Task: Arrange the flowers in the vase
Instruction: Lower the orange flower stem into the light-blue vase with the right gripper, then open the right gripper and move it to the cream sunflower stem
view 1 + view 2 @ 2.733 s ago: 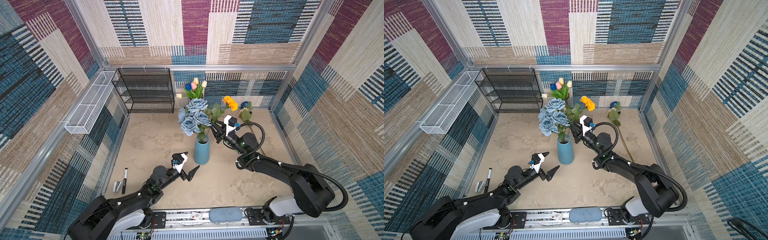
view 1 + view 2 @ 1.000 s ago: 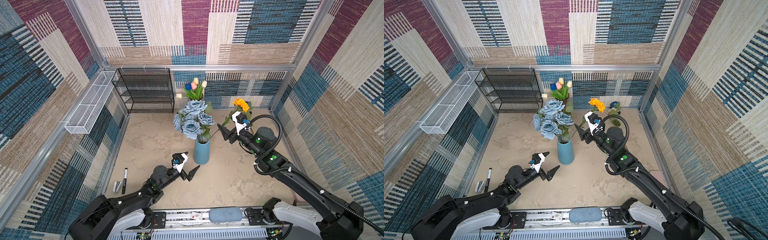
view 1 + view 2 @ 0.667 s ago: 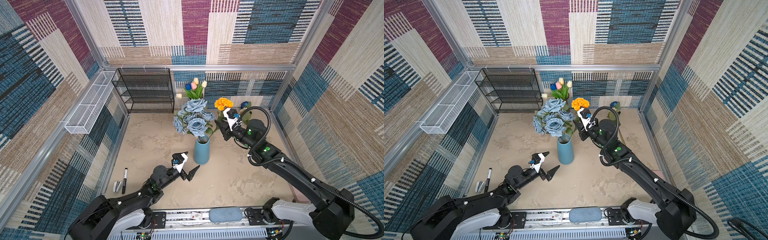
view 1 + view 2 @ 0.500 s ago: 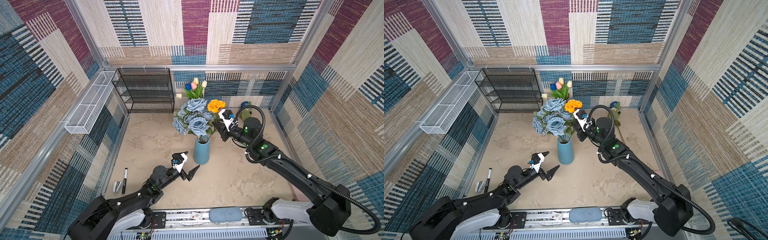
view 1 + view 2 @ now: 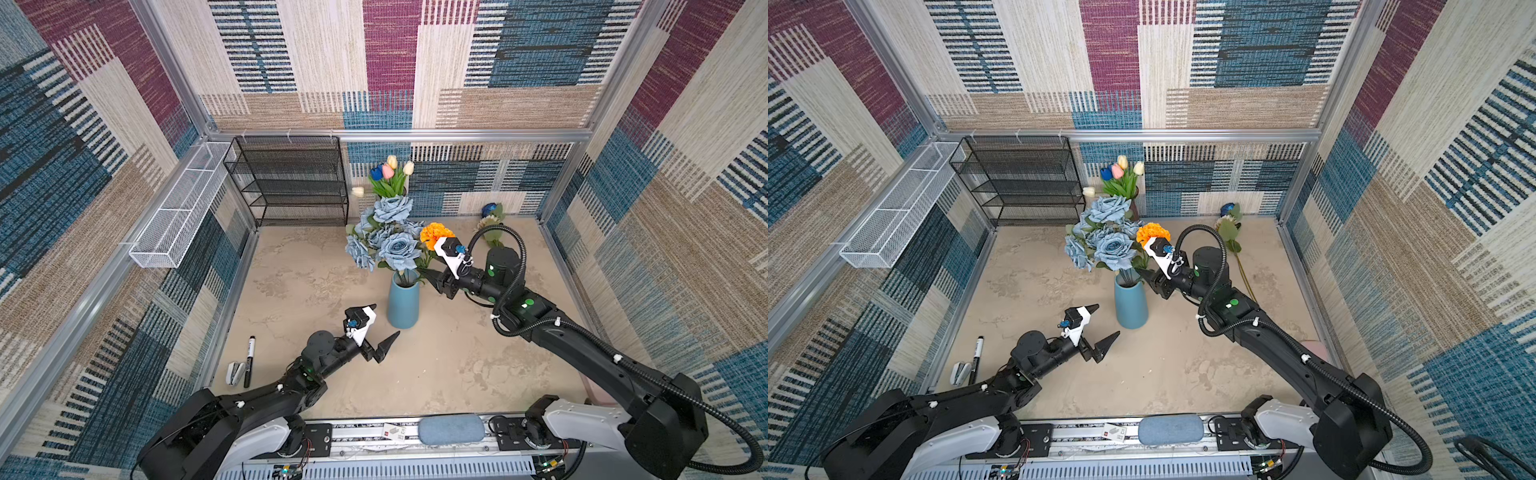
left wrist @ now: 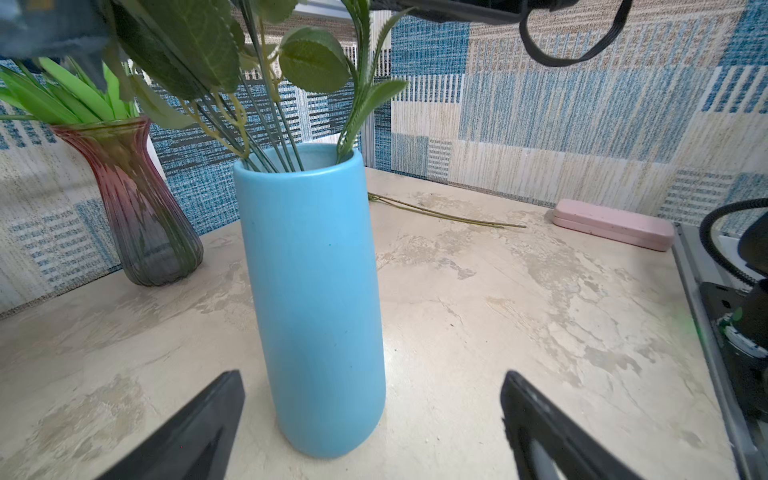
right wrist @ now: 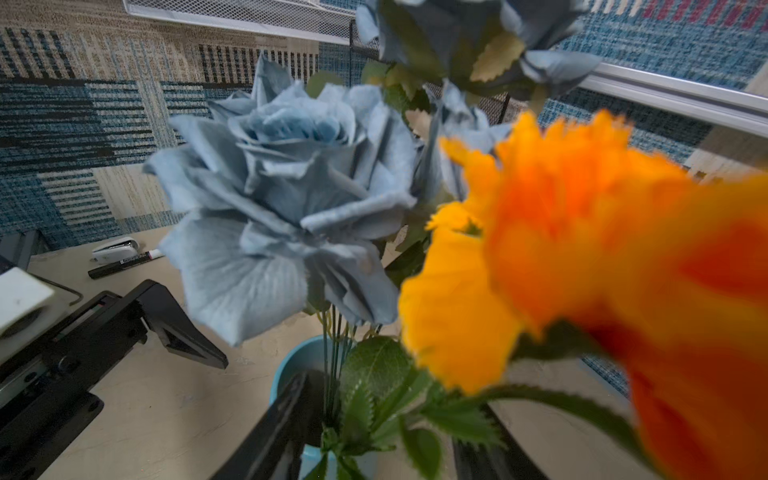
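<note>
The blue vase [image 5: 403, 305] [image 5: 1131, 305] [image 6: 311, 291] stands mid-table with the dusty-blue rose bunch [image 5: 390, 237] [image 7: 282, 208] in it. The orange bloom [image 5: 432, 235] [image 5: 1152, 232] [image 7: 582, 249] leans beside the roses, its leafy stem going into the vase mouth. My right gripper [image 5: 432, 278] [image 7: 386, 436] is at the vase rim, jaws apart on either side of that stem: open. My left gripper [image 5: 384, 321] [image 6: 370, 386] is open just in front of the vase, holding nothing. A deep-blue rose and cream sunflower [image 5: 490, 214] [image 5: 1229, 220] lie at the back right.
Tulips [image 5: 390, 176] stand in a reddish glass vase [image 6: 141, 216] by the back wall. A black wire shelf [image 5: 291, 183] and white wire basket [image 5: 178, 208] are at the back left. A marker [image 5: 250, 361] and stapler [image 5: 235, 372] lie front left, a pink case [image 6: 611, 224] right.
My right gripper carried the orange bloom leftwards from beside the vase to its mouth and lowered the stem in; its jaws now stand apart. The left arm has not moved.
</note>
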